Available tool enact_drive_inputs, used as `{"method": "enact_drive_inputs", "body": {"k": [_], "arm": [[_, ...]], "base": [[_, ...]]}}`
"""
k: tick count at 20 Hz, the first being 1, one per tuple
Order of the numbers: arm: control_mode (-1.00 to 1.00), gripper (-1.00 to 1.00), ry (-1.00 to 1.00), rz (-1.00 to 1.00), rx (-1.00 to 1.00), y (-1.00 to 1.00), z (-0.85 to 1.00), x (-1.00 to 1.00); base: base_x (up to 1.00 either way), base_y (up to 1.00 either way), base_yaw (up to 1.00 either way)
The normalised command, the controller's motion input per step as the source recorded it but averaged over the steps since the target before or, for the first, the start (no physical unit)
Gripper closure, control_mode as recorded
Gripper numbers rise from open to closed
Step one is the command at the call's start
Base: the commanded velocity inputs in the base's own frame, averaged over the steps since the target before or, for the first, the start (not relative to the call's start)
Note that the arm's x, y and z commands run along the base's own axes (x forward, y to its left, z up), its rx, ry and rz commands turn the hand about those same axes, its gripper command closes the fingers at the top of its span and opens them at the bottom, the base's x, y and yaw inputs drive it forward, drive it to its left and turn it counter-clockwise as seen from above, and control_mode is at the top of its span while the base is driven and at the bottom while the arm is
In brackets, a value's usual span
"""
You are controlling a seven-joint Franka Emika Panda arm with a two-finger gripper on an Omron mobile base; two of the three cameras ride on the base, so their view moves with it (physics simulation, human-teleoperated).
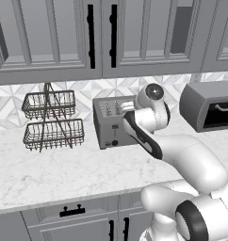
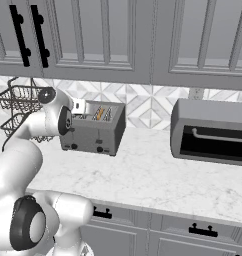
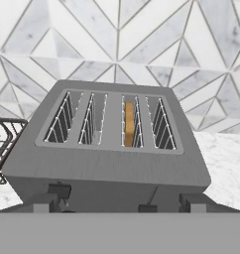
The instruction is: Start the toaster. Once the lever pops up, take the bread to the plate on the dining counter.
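The white arm rises from the base, bends at the elbow and reaches forward, its wrist turned so the hand faces ahead and slightly down. The gripper [image 3: 122, 203] sits at the end of the reach, its two dark fingertips [image 3: 59, 191] set far apart at the bottom of the hand view, nothing between them.

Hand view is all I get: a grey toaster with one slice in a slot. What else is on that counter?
Observer: Right of the toaster sits a larger grey toaster oven with a dark window.
Operator: And on the other side?
Observer: A two-tier wire basket stand stands to its left, apart from it.
Operator: Anything overhead?
Observer: Grey wall cabinets with black handles hang above the counter.
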Motion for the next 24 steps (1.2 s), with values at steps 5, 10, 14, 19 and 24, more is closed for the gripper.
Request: {"method": "enact_drive_inputs", "body": {"k": [5,10,14,19,24], "arm": [[-1.0,-1.0,0.0,0.0,0.0,0.0,0.0,0.0],[-1.0,-1.0,0.0,0.0,0.0,0.0,0.0,0.0],[-1.0,-1.0,0.0,0.0,0.0,0.0,0.0,0.0],[-1.0,-1.0,0.0,0.0,0.0,0.0,0.0,0.0],[-1.0,-1.0,0.0,0.0,0.0,0.0,0.0,0.0]], "base": [[0.0,0.0,0.0],[0.0,0.0,0.0],[0.0,0.0,0.0],[0.0,0.0,0.0],[0.0,0.0,0.0]]}}
